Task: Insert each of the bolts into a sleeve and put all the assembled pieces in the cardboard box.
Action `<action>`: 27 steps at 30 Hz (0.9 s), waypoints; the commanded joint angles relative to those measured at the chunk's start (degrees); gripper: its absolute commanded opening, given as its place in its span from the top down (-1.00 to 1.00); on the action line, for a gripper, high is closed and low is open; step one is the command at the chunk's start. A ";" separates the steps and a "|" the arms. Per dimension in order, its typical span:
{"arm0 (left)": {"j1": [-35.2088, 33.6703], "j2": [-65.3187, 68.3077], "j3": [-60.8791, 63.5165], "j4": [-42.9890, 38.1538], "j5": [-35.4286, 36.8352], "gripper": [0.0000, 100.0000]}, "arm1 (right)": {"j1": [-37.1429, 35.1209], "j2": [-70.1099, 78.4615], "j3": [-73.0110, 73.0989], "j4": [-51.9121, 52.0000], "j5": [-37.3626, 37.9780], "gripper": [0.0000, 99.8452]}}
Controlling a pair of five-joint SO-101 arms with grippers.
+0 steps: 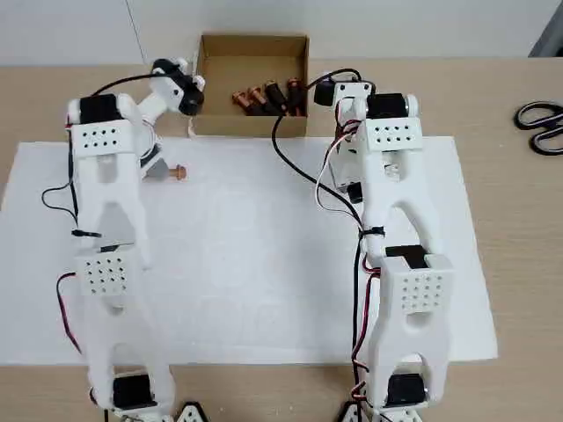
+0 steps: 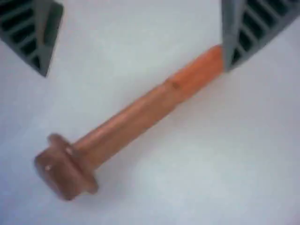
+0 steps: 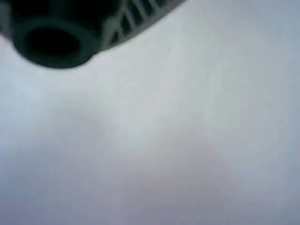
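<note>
A copper bolt lies on the white paper, its flanged head toward the middle of the sheet; the high view shows the bolt left of centre. My left gripper stands open low over its threaded end, and one grey finger touches the tip. A black sleeve hangs over the paper, pressed against my right gripper's ribbed finger. The right gripper sits under its arm, right of centre. The cardboard box at the back holds several assembled pieces.
Black scissors lie on the wooden table at the far right. Cables run from both arms across the paper near the box. The box stands just to the right of the left arm's wrist.
</note>
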 commanded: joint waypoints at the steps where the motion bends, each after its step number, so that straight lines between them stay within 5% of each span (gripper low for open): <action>1: 1.14 -0.70 1.98 -2.46 -1.14 0.54 | 0.22 -4.35 -0.26 0.48 0.79 0.99; 15: 2.46 -0.70 14.64 -15.56 -1.14 0.55 | 0.22 -4.35 -0.26 0.48 0.79 0.99; 27: 2.64 -0.70 15.08 -14.86 -0.88 0.99 | 0.22 -4.35 -0.26 0.48 0.79 0.99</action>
